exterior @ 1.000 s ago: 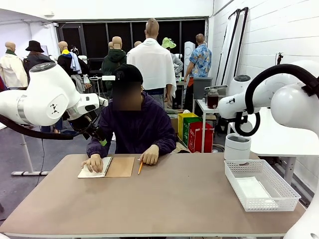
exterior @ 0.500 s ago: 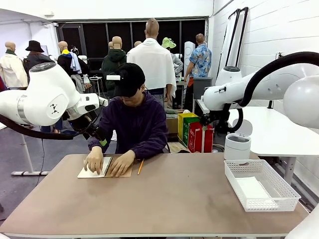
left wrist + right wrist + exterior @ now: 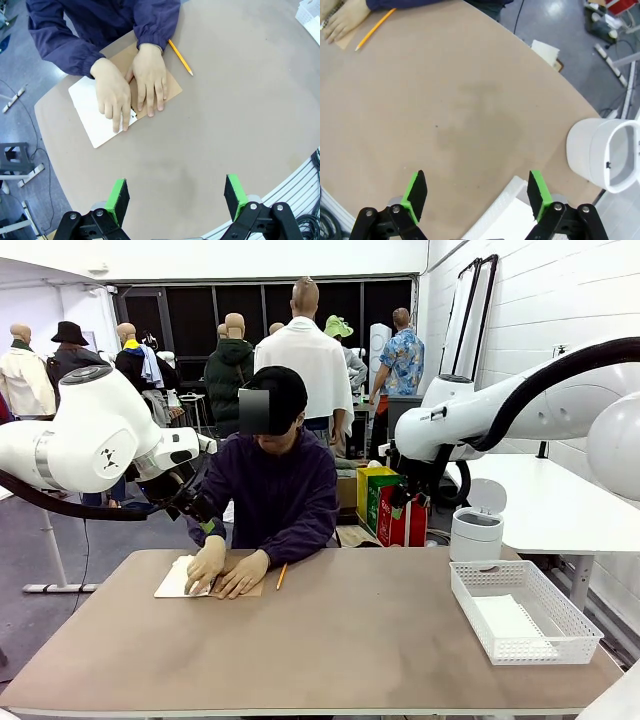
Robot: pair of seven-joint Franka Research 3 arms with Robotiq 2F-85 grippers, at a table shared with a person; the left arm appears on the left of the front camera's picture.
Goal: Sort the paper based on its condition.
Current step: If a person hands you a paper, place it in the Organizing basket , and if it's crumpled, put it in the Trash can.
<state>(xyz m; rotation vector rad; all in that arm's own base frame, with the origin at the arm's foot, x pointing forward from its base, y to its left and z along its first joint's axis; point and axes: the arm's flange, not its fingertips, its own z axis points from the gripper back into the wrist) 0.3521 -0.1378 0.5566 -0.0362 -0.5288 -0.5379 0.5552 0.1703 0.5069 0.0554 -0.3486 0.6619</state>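
Note:
At the table's far left the person presses both hands (image 3: 225,570) on an open spiral notebook with a brown cover (image 3: 170,89). A white paper page (image 3: 172,582) (image 3: 92,110) lies under the hands; I cannot tell whether it is loose. Another white sheet (image 3: 503,620) lies flat in the basket. My left gripper (image 3: 176,197) hangs open and empty high above the table, on the near side of the notebook; it shows in the front view too (image 3: 205,523). My right gripper (image 3: 475,194) is open and empty above the table's right half.
A yellow pencil (image 3: 282,575) (image 3: 180,56) (image 3: 374,30) lies just right of the notebook. A white mesh basket (image 3: 560,615) (image 3: 492,215) stands at the right edge, with a white lidded bin (image 3: 476,535) (image 3: 605,155) on the table behind it. Bare tabletop spans the middle and front.
My right arm has swung left, toward the table's middle. The person has leaned forward and brought the second hand onto the notebook. My left arm has not moved.

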